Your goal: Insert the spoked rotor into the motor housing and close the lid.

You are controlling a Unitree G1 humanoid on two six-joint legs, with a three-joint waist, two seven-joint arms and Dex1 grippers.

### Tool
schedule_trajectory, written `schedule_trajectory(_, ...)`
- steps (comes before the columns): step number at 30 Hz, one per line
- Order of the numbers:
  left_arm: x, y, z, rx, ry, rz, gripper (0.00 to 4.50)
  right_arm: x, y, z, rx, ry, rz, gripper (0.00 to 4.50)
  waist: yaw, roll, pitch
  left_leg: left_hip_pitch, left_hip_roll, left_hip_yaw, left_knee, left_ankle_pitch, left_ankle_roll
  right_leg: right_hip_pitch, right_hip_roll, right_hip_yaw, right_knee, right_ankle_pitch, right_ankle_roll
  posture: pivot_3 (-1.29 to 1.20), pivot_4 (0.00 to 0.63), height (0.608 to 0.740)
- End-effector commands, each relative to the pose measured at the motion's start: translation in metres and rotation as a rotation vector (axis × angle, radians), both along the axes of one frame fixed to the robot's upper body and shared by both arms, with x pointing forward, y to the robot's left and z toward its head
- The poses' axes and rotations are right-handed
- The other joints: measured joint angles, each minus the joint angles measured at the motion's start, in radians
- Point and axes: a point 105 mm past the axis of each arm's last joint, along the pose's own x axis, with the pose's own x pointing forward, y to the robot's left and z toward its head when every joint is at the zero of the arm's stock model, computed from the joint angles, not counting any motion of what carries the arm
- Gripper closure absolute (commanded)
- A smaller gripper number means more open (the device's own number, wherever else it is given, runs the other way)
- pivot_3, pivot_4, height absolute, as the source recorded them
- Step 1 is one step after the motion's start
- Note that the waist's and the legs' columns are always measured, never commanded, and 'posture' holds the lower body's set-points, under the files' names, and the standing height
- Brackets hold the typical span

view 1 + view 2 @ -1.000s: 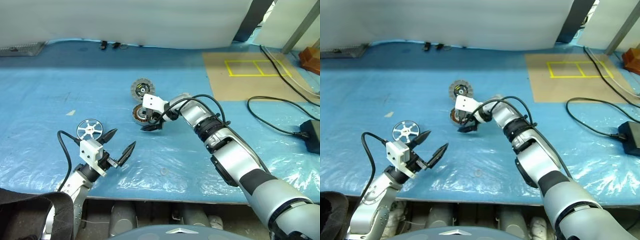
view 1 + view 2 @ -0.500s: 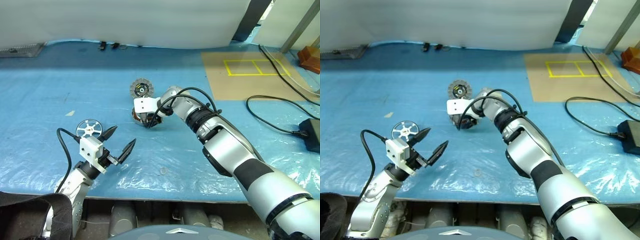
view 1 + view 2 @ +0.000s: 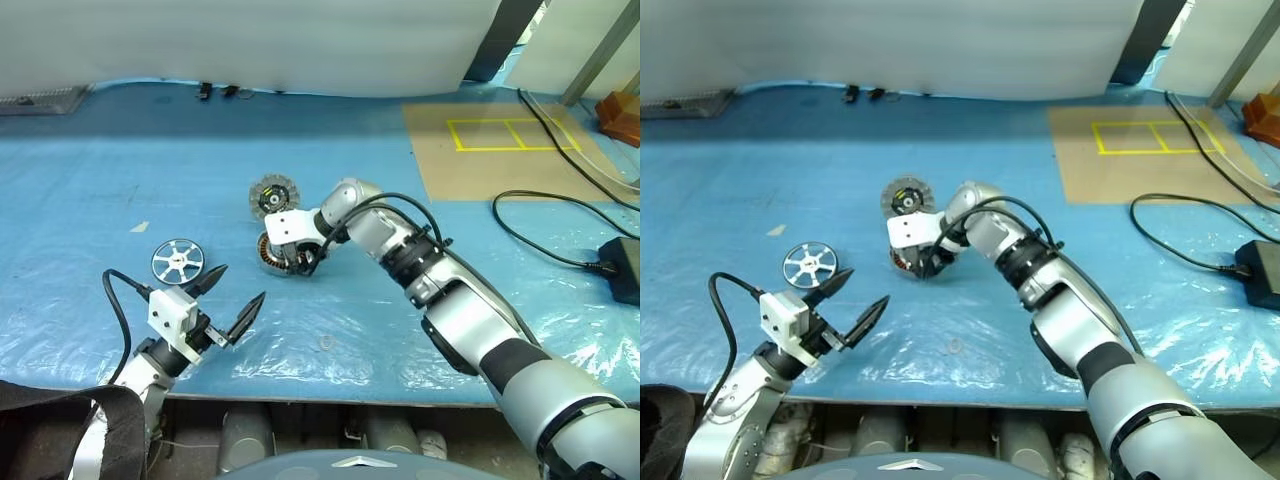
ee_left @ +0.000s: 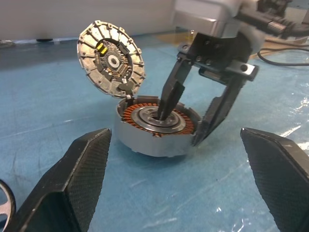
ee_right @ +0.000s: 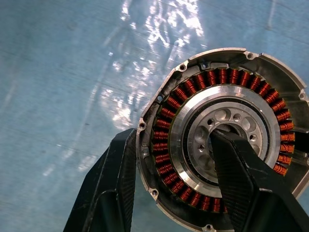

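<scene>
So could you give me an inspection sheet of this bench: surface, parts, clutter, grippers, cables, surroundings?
Surface: blue plastic sheet, wrinkled; brown board with yellow tape at the far right.
Job's things: motor housing open, copper windings showing; lid hinged up behind it; spoked rotor lying flat, apart, not yet inserted.
Clutter: small dark bits by the far edge.
Grippers: left gripper open, empty; right gripper shut across the housing wall, one finger in the centre, one outside.
Cables: black cable to a black box.
Surroundings: white curtain behind.
</scene>
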Motion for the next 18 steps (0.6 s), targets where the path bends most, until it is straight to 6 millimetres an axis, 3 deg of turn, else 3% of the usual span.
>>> schedule_trajectory(1, -0.001, 0.004, 0.012, 0.004, -0.045, -0.001, 0.0, -0.031, 0.008, -0.013, -0.009, 0.09, 0.067, 2.45, 0.001, 0.0, 0.0, 0.0, 0.0, 0.0, 0.0, 0.0, 0.0, 0.0, 0.0, 0.0, 0.0, 0.0, 0.0, 0.0, 0.15, 0.74)
schedule_trajectory(6, 0.0, 0.0, 0.011, 0.007, -0.04, -0.017, 0.0, -0.037, 0.011, -0.016, 0.006, 0.064, 0.081, 2.45, -0.001, 0.0, 0.0, 0.002, 0.0, 0.001, 0.0, 0.0, 0.0, 0.001, 0.0, 0.001, 0.0, 0.0, 0.0, 0.0, 0.15, 0.74)
schedule_trajectory(9, 0.002, -0.001, 0.011, 0.004, -0.04, -0.026, 0.0, -0.036, 0.013, -0.009, 0.03, 0.036, 0.087, 1.53, -0.001, 0.0, 0.0, 0.002, 0.0, 0.001, 0.0, 0.0, 0.0, 0.001, 0.0, 0.002, 0.0, 0.0, 0.0, 0.0, 0.15, 0.74)
schedule_trajectory(13, 0.005, 0.0, 0.009, 0.012, -0.035, -0.04, 0.0, -0.036, 0.013, 0.019, 0.099, 0.037, 0.062, 0.23, 0.0, 0.0, 0.0, 0.001, 0.0, 0.002, 0.0, 0.0, 0.0, -0.001, 0.0, 0.002, 0.0, 0.0, 0.0, 0.0, 0.15, 0.74)
schedule_trajectory(18, 0.004, -0.002, 0.011, 0.014, -0.034, -0.077, 0.0, -0.044, 0.0, 0.063, 0.192, 0.087, 0.053, 0.23, 0.003, -0.001, 0.0, 0.0, 0.0, 0.002, 0.0, 0.0, 0.0, -0.002, 0.0, 0.002, 0.002, 0.0, 0.0, 0.0, 0.15, 0.74)
